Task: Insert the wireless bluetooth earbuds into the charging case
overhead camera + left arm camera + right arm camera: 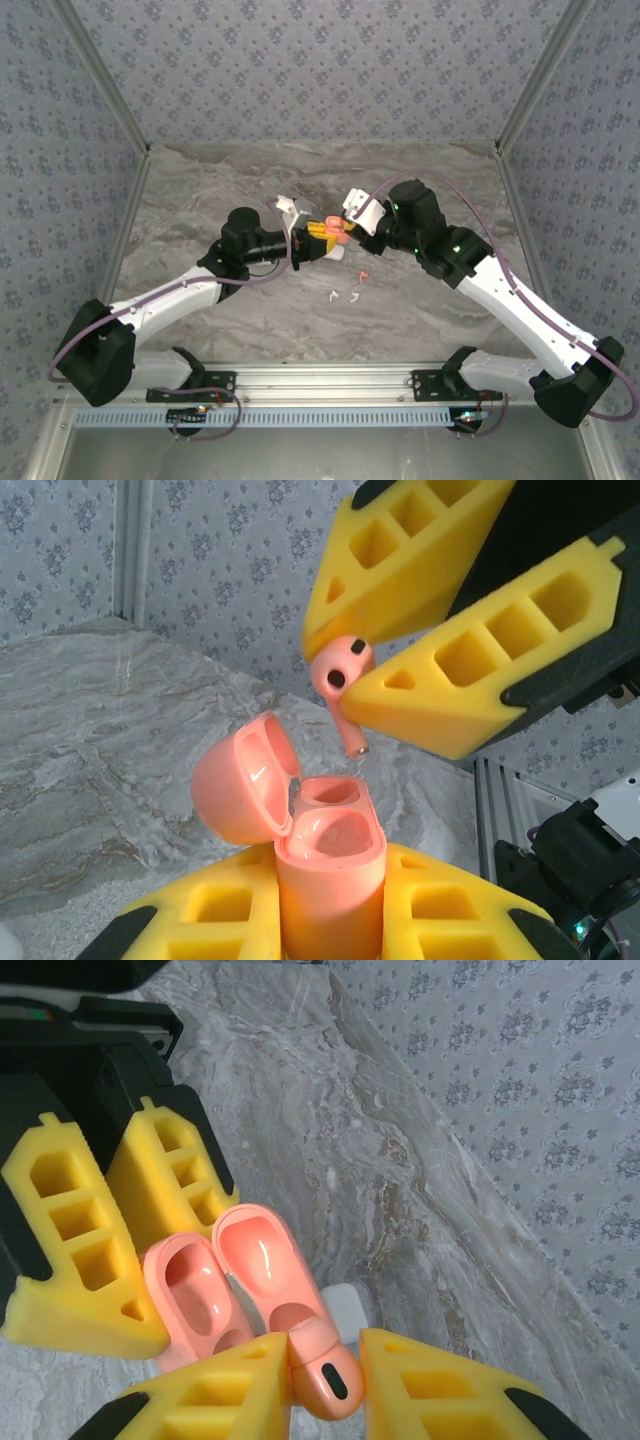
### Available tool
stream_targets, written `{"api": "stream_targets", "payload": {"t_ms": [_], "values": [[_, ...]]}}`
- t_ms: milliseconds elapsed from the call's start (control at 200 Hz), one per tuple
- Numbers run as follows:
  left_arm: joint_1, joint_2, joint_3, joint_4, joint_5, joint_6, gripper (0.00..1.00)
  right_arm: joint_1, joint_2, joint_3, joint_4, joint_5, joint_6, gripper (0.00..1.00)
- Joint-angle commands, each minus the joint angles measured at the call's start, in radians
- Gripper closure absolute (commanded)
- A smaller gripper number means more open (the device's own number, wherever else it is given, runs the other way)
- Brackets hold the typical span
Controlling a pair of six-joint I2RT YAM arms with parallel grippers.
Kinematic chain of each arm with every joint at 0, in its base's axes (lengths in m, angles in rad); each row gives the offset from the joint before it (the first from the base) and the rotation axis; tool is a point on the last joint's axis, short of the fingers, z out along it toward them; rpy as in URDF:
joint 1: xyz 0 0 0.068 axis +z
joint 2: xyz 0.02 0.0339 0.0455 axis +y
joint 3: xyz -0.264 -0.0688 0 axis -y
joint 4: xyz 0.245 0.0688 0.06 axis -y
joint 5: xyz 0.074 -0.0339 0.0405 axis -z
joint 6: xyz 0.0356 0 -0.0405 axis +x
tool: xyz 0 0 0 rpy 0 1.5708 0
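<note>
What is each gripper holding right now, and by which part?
Left gripper: open pink charging case, by its lower body. Right gripper: pink earbud, by its head, stem free.

Charging case [330, 870] between the left jaws; one earbud [340, 675] between the right jaws, just above it at twelve o'clock. From above, loose earbuds [353, 294] on the surface [250, 320] at its five o'clock.

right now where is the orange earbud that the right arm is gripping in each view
top external: orange earbud at picture centre, a tiny speck, hard to make out.
left wrist: upper centre, pinched by the right end effector, stem pointing down.
right wrist: bottom centre, between that end effector's yellow fingers.
shared landmark: the open orange charging case, right next to the earbud.
</note>
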Motion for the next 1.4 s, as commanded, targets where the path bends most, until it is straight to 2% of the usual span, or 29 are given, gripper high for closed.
{"api": "stream_targets", "payload": {"t_ms": [0,335,695,1089,1224,1399], "values": [[-0.006,-0.021,0.034,0.020,0.024,0.016,1.00,0.010,0.015,0.040,-0.040,-0.008,-0.027,0.75],[-0.006,-0.024,0.033,0.014,0.016,0.018,1.00,0.016,0.043,0.048,-0.073,0.021,-0.027,0.74],[-0.009,-0.024,0.025,0.031,-0.004,0.021,1.00,0.014,0.083,0.130,-0.183,-0.116,0.069,0.72],[-0.011,-0.029,0.017,0.041,-0.010,0.019,1.00,0.011,0.120,0.166,-0.225,-0.119,0.089,0.71],[-0.011,-0.032,0.007,0.053,-0.013,0.020,1.00,-0.011,0.120,0.188,-0.227,-0.132,0.131,0.64],[-0.010,-0.036,-0.017,0.095,-0.026,0.021,1.00,-0.073,0.101,0.247,-0.202,-0.259,0.232,0.53]]}}
